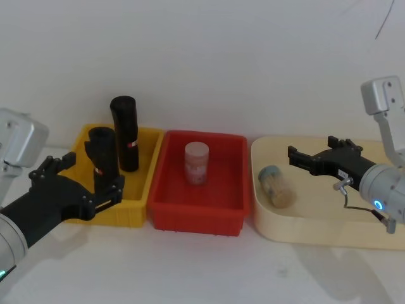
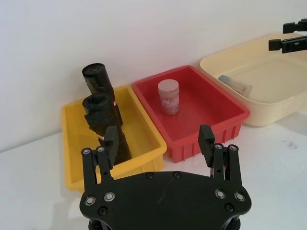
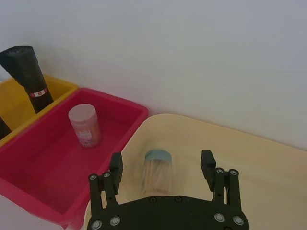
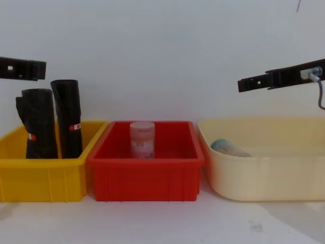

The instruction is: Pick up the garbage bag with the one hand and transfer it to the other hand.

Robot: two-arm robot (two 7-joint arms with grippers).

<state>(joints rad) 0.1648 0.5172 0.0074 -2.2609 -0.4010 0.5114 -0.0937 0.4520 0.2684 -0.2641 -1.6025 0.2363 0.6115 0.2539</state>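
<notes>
Now, left pincer [image 2: 159, 136] at lower left of head view, fingers spread, lined up for a grab. Garbage bag [image 2: 98, 112] stands upright in yellow bin [image 2: 72, 158] just beyond, ungrasped. Right pincer [image 3: 161, 165], also spread, hovers over cream tray [image 3: 268, 167], likely ready for the handoff.

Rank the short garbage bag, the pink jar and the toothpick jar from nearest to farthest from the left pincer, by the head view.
1. garbage bag, in the yellow bin, close by the left pincer.
2. pink jar, upright in the red bin, middle.
3. toothpick jar, lying in the cream tray, robot's right.
</notes>
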